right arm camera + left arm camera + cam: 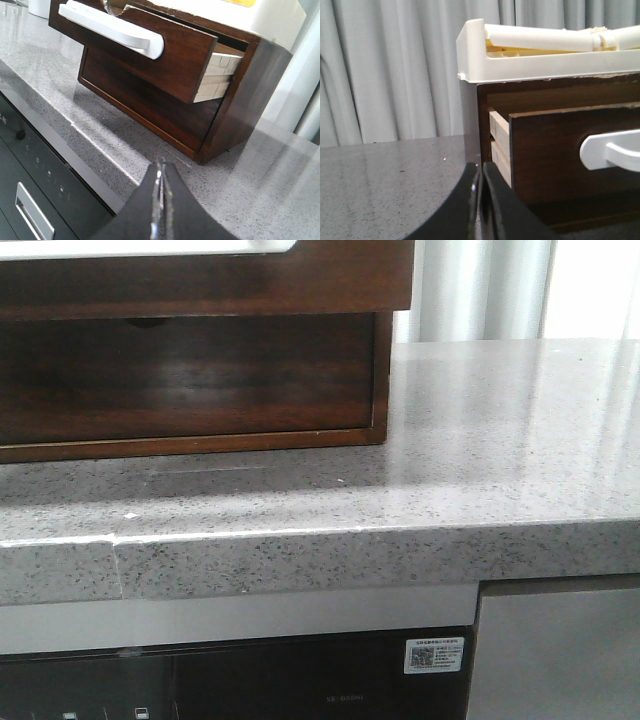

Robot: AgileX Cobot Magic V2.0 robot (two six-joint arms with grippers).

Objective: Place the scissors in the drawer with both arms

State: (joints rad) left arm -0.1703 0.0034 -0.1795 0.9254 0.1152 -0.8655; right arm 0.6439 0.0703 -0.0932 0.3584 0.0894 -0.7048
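No scissors show in any view. The drawer (200, 285) is the cabinet's upper one and stands pulled out towards me, with a pale strip at its top edge. It also shows in the left wrist view (550, 150) and the right wrist view (175, 55), each with a white handle (110, 25) and pale wooden sides. My left gripper (480, 167) is shut and empty, low by the cabinet's left corner. My right gripper (161, 165) is shut above the counter, in front of the cabinet's right corner. Neither arm shows in the front view.
The dark wooden cabinet (200, 380) stands at the back left of the grey speckled countertop (480, 460); its lower drawer has a half-round notch. A white tray (535, 65) sits on top. A dark appliance front (250, 680) lies below the counter edge, and pale curtains hang behind.
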